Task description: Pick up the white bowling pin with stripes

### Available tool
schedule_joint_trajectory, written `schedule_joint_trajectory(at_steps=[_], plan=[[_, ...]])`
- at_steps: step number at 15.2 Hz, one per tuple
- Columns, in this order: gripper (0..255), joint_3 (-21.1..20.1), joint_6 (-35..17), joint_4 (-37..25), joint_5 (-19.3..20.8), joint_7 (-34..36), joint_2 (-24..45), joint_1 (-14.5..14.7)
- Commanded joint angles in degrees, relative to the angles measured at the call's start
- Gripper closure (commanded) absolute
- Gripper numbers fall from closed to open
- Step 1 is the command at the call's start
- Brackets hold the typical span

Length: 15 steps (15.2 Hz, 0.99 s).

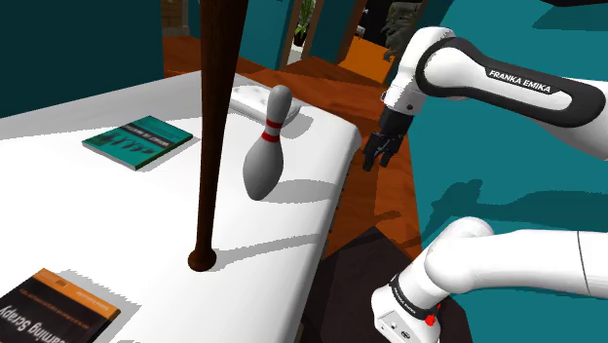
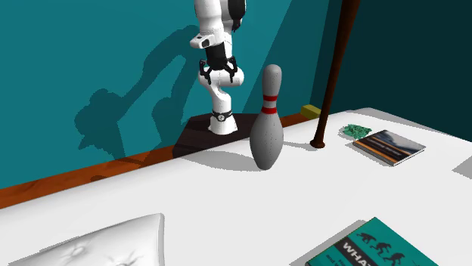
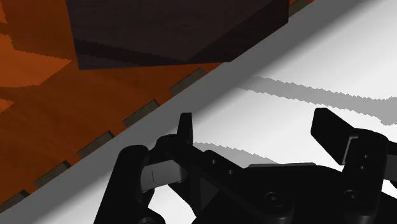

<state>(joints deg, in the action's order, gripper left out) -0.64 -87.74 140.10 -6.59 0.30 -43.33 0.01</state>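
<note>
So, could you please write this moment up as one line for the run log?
bowling pin: standing on white surface, untouched | gripper: open, empty, apart from it | pick: not yet done

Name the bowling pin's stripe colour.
Red, on the grey-white bowling pin; best in the second exterior view.

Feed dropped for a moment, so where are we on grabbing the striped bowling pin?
Done: nothing yet; the bowling pin stands upright on the white table, untouched. In hand: the jaws hang open and empty near the table's edge, apart from the pin. Left: approach, close on it, lift.
</note>
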Motion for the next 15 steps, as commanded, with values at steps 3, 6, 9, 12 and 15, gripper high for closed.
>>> schedule_joint_trajectory(at_steps=[3, 6, 9, 12, 15], plan=[[0, -0.5, -0.3, -4.2, -0.4, -0.9, 4.5, 1.1], [0, -1.3, -0.2, -10.9, -1.0, -2.3, 10.9, 2.5], [0, -2.1, 0.5, -18.0, -1.4, -3.6, 17.1, 3.8], [0, -3.1, 1.8, -25.6, -1.6, -4.7, 23.2, 5.0], [0, -4.1, 3.7, -33.8, -1.7, -5.7, 29.3, 6.1]])
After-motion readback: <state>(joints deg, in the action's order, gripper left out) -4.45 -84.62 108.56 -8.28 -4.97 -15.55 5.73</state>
